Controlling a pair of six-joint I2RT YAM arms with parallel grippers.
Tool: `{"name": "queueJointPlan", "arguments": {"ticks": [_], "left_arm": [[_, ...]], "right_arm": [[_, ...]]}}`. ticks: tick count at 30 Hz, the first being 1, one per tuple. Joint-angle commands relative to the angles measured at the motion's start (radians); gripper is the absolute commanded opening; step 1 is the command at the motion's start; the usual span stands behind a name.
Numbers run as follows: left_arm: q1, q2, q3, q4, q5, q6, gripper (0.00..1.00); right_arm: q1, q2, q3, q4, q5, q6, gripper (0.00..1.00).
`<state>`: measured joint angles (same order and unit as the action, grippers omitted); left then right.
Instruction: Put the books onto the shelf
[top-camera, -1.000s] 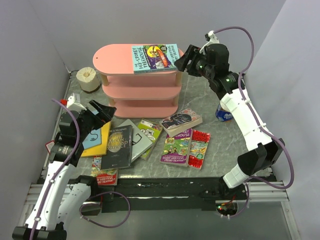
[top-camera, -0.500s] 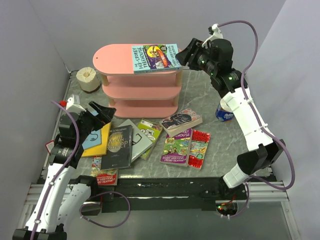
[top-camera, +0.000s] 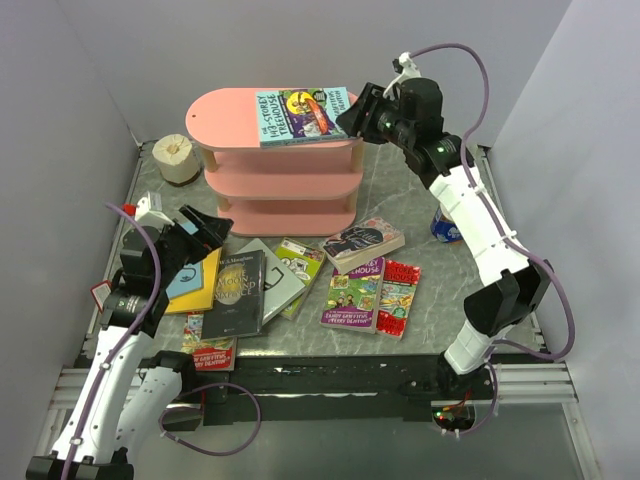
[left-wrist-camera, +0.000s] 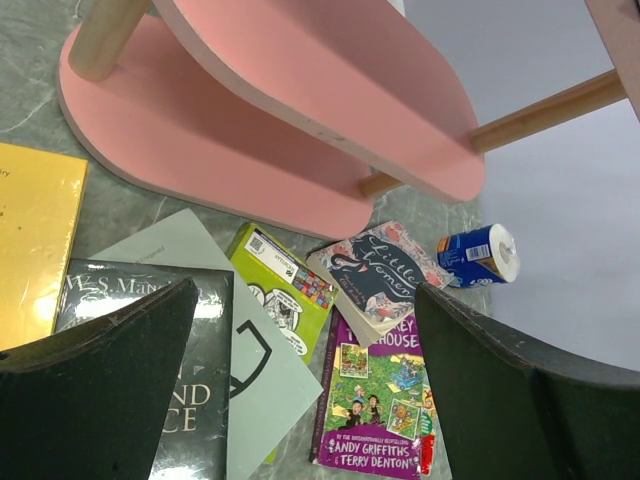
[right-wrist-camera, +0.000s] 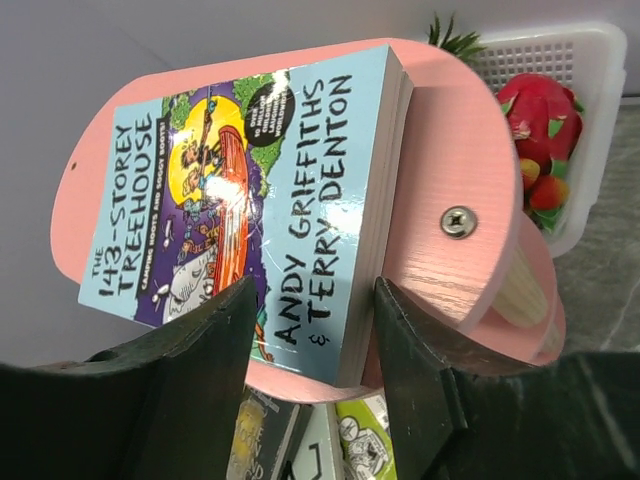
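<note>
Books (top-camera: 353, 293) lie mostly flat on the table (top-camera: 440, 300), spread across the near half in front of the shelf (top-camera: 230, 118). Several overlap at the left: black one (top-camera: 235, 292), grey one (top-camera: 278, 272), yellow one (top-camera: 195, 280), lime one (top-camera: 300, 262). Left gripper (top-camera: 205, 222) hangs over that pile, jaws spread wide, holding nothing. Dark floral book (top-camera: 362, 243) is the one nearest the shelf foot, not touching it. Blue can (top-camera: 445, 228) sits near the right wall, with bare table around it and along the shelf's right side. The shelf's top board carries one light-blue book (top-camera: 303, 103), flat, at the right end near the rim. Right gripper (top-camera: 358, 112) is at that book's right end, jaws partly apart either side of its corner; can't tell if they pinch it. Paper roll (top-camera: 178, 158) stands left of the shelf. White basket (right-wrist-camera: 600, 60), past the shelf in the right wrist view, holds red fruit (right-wrist-camera: 540, 110).
</note>
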<state>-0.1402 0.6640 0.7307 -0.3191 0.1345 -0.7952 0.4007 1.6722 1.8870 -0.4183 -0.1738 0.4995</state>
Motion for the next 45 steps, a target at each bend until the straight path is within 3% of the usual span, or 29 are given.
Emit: {"name": "queueJointPlan", "arguments": {"ticks": [1,12,18,21,23,27,29,33,38,40,45], "left_arm": [[-0.001,-0.006,-0.010,0.034,0.027,-0.009,0.96],[-0.001,-0.010,-0.007,0.020,0.017,0.002,0.96],[0.001,-0.001,0.016,0.000,0.011,0.016,0.96],[-0.001,-0.003,0.027,-0.006,0.004,0.025,0.96],[-0.001,-0.009,0.018,0.002,0.004,0.025,0.96],[-0.001,0.000,-0.031,0.047,0.040,0.025,0.96],[-0.002,0.019,-0.063,0.081,0.088,0.024,0.96],[-0.010,0.037,-0.114,0.126,0.135,0.010,0.96],[-0.015,0.045,-0.137,0.126,0.137,0.002,0.96],[-0.015,0.040,-0.136,0.123,0.136,0.005,0.96],[-0.015,0.037,-0.123,0.097,0.128,0.007,0.96]], "right_arm": [[0.038,0.017,0.064,-0.001,-0.020,0.004,0.56],[0.076,0.041,0.056,0.023,-0.016,0.056,0.56],[0.037,-0.050,0.051,-0.016,0.083,0.054,0.75],[0.033,-0.219,-0.063,-0.005,0.222,0.004,0.79],[0.035,-0.373,-0.225,0.019,0.284,0.008,0.80],[0.041,-0.635,-0.710,0.151,0.289,0.051,0.80],[0.043,-0.718,-0.845,0.197,0.280,0.091,0.80],[0.043,-0.749,-1.125,0.240,0.232,0.241,0.80],[0.040,-0.730,-1.243,0.308,0.137,0.344,0.89],[0.030,-0.707,-1.266,0.334,0.126,0.378,0.99],[-0.019,-0.648,-1.313,0.372,0.106,0.488,0.99]]}}
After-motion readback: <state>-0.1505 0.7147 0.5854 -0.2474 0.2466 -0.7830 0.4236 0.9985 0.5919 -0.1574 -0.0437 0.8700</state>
